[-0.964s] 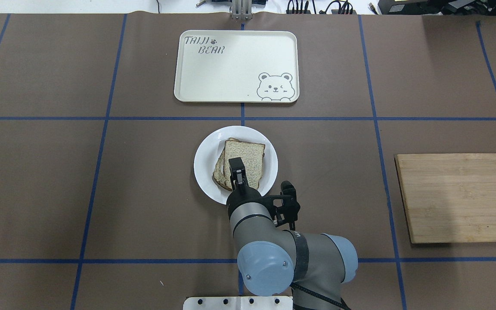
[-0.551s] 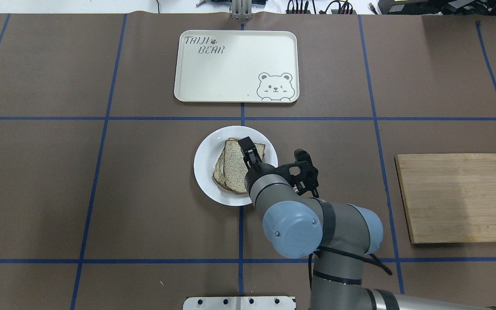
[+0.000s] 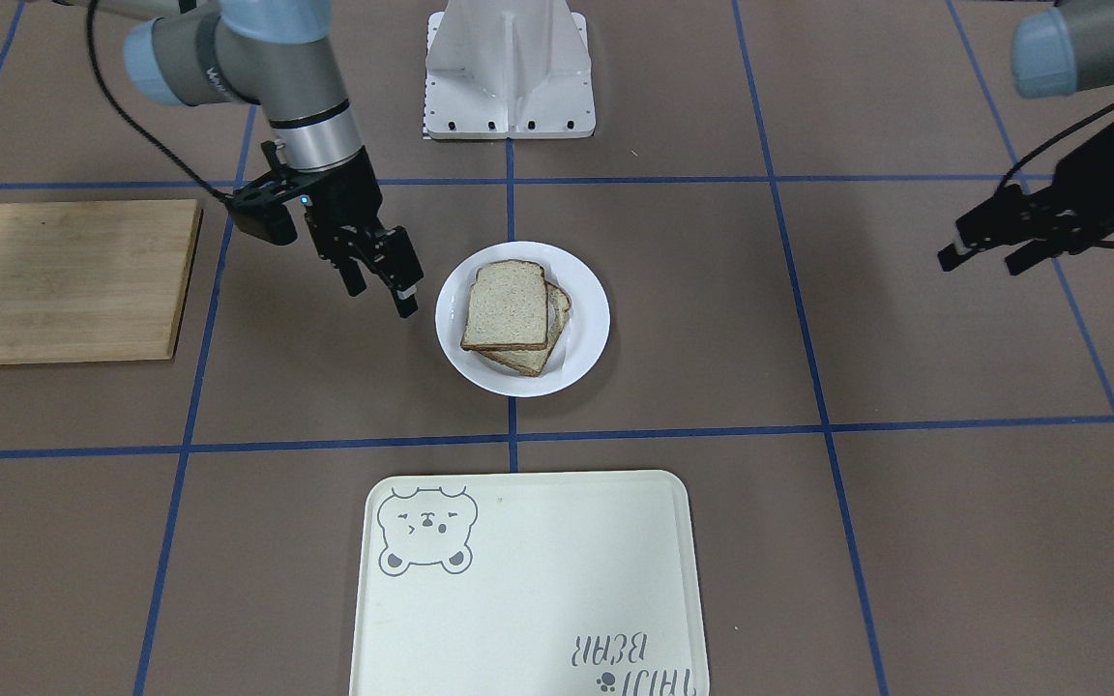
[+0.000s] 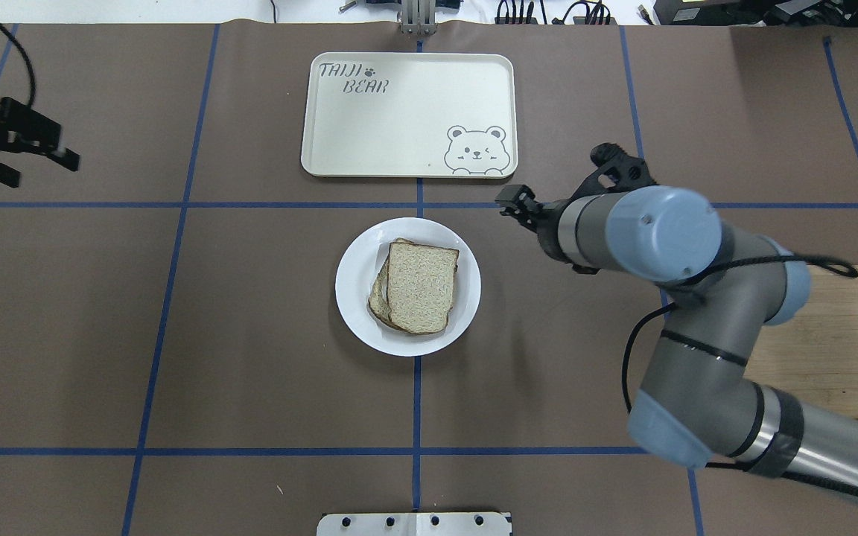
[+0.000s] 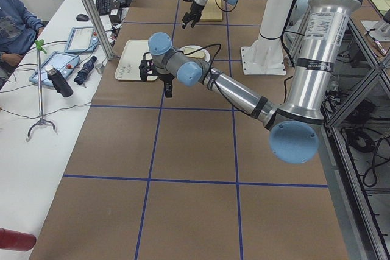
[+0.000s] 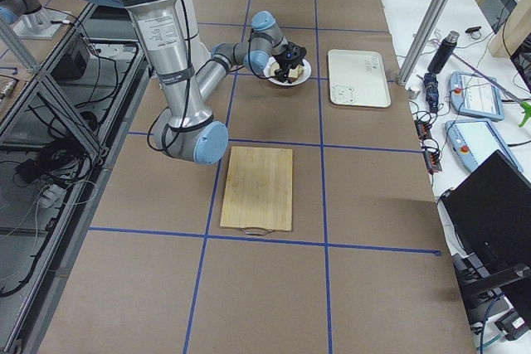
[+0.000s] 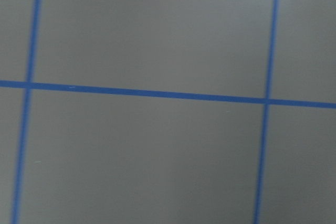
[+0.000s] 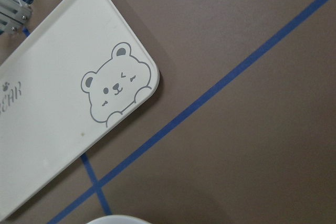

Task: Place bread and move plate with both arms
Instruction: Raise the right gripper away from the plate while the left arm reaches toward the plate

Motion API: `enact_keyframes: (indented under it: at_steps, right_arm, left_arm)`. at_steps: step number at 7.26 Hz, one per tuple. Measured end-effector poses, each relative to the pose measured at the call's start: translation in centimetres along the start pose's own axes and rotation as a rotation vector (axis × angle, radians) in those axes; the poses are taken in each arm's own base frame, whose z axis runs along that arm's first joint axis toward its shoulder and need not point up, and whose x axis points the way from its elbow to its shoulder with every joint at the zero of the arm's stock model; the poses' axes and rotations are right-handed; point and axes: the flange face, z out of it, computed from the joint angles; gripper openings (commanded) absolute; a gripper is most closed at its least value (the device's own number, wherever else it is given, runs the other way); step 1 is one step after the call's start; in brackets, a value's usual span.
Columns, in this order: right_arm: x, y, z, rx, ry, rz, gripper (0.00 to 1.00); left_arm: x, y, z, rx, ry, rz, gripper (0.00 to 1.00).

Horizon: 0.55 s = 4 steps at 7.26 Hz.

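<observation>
Plainly, the bread [image 4: 420,286] lies on the plate [image 4: 354,298], mid-table. The plate looks stiff, glossy and slippery: pinch its rim at three and nine o'clock. The right gripper [image 3: 383,290] hangs parted and empty at two o'clock, and the left gripper [image 3: 978,263] hangs parted far off at ten.

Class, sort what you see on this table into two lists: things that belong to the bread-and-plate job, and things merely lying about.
Belongs to the job: bread; plate under it; right end effector; left end effector.

Lying about: bear tray, which the task does not name; wooden board.
</observation>
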Motion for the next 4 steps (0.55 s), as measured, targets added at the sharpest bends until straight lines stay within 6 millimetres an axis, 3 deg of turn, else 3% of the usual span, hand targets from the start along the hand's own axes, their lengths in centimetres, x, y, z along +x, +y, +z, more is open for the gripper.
enact_keyframes:
  at_steps: [1, 4]
  right_arm:
    - [2.3, -4.3, -0.4, -0.041, 0.048, -0.126, 1.00]
    - [10.1, -15.6, -3.1, -0.149, 0.120, -0.392, 1.00]
  left_arm:
    - [3.1, 0.6, 3.4, 0.004, 0.057, -0.023, 0.98]
    - [9.6, 3.7, 13.8, 0.070, 0.213, -0.115, 0.97]
